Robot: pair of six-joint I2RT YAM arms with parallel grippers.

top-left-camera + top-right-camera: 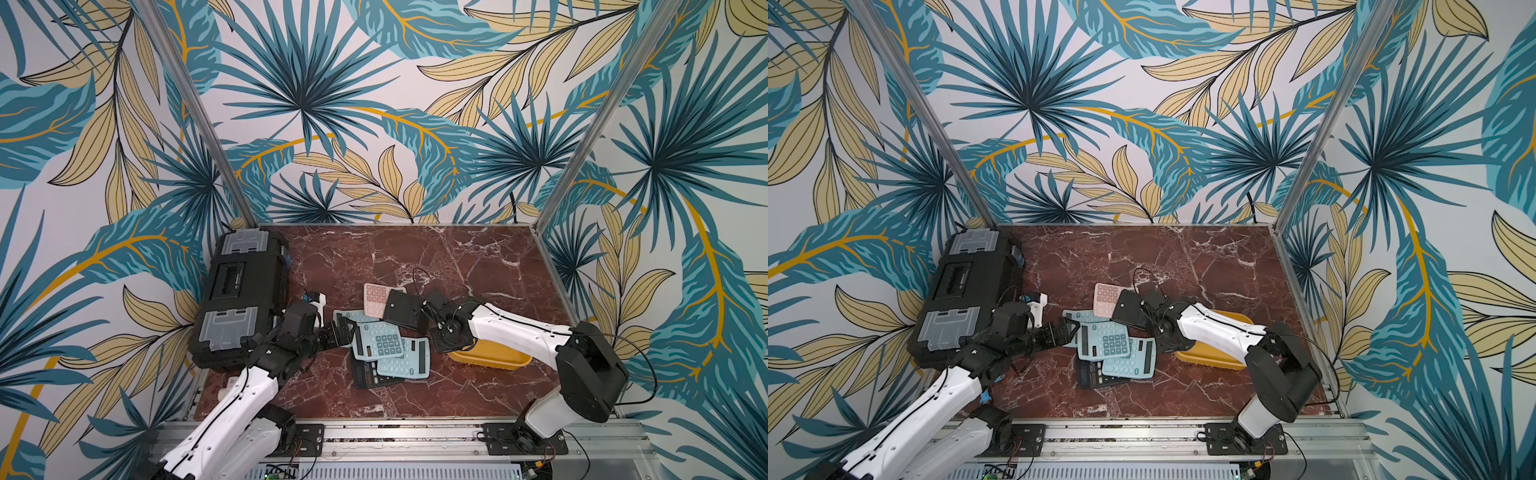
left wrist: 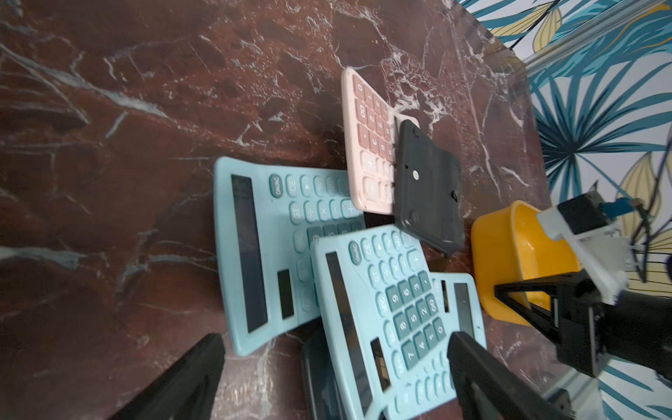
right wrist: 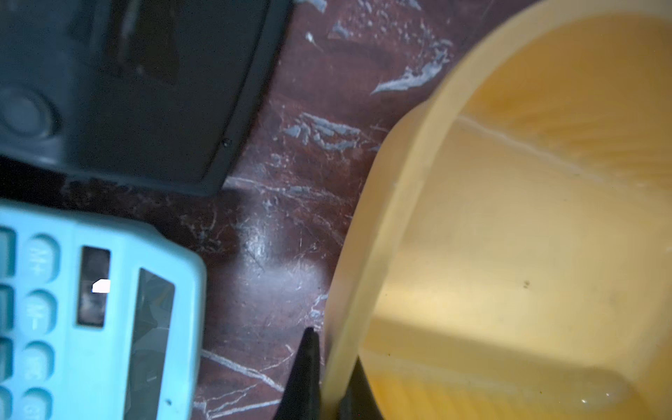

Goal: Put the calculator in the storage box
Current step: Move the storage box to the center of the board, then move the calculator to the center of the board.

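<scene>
- Pinching the 9 o'clock end wall of the shallow yellow plastic storage box (image 3: 382, 218), the right jaws grip its rim; the box sits at 4 o'clock on the red marble counter (image 1: 457, 266).
- Spread wide, the left jaws hover at 9 o'clock of the pale blue plastic calculator (image 1: 379, 340), topmost in the central pile, outside the box.

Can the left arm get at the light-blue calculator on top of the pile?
Probably yes: the open left gripper is right beside the top light-blue plastic calculator, and nothing covers it.
</scene>
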